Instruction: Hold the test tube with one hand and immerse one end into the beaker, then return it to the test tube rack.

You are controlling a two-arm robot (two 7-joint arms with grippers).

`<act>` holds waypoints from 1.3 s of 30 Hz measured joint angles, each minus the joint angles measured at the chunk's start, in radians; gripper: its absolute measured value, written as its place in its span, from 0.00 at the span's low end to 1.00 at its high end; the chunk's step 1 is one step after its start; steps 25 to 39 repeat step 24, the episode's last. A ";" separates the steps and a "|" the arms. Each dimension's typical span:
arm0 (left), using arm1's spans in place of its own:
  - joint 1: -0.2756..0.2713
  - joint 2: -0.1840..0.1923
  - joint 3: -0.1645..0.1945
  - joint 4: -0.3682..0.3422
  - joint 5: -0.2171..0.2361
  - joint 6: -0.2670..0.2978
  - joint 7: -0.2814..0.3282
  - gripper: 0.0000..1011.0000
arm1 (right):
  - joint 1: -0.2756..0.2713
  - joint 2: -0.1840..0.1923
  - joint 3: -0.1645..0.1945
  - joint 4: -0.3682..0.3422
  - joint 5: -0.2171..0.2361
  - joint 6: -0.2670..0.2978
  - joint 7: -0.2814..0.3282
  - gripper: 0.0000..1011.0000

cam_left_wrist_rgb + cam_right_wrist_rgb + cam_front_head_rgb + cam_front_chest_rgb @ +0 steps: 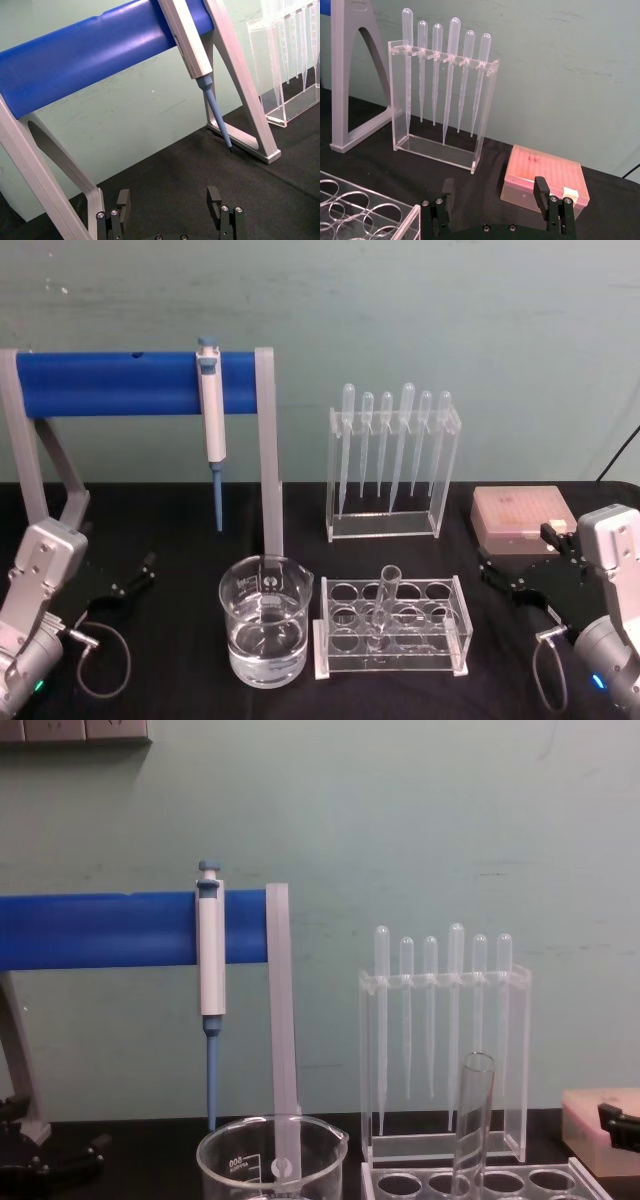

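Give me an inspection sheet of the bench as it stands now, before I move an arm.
Surface: black table, dry as far as visible.
Job's things: test tube upright in the clear rack; beaker holding clear liquid, left of the rack.
Clutter: pipettor hanging on the blue bar stand; six pipettes in a tall clear holder; pink box at far right.
Grippers: left gripper open, low at the table's left; right gripper open, low at the right, near the pink box. Both hold nothing.
Cables: looped wire by the left arm; another by the right arm.
Surroundings: pale green wall.
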 joint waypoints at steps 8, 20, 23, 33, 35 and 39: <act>0.000 0.000 0.000 0.000 0.000 0.000 0.000 0.99 | 0.001 -0.003 0.003 0.001 -0.003 -0.002 0.003 0.99; 0.000 0.000 0.000 0.000 0.000 0.000 0.000 0.99 | 0.000 -0.001 0.002 -0.001 0.000 -0.003 0.005 0.99; 0.000 0.000 0.000 0.000 0.000 0.000 0.000 0.99 | -0.001 0.000 0.002 -0.001 0.001 -0.003 0.005 0.99; 0.000 0.000 0.000 0.000 0.000 0.000 0.000 0.99 | -0.001 0.000 0.002 -0.001 0.001 -0.003 0.005 0.99; 0.000 0.000 0.000 0.000 0.000 0.000 0.000 0.99 | -0.001 0.000 0.002 -0.001 0.001 -0.003 0.005 0.99; 0.000 0.000 0.000 0.000 0.000 0.000 0.000 0.99 | -0.001 0.000 0.002 -0.001 0.001 -0.003 0.005 0.99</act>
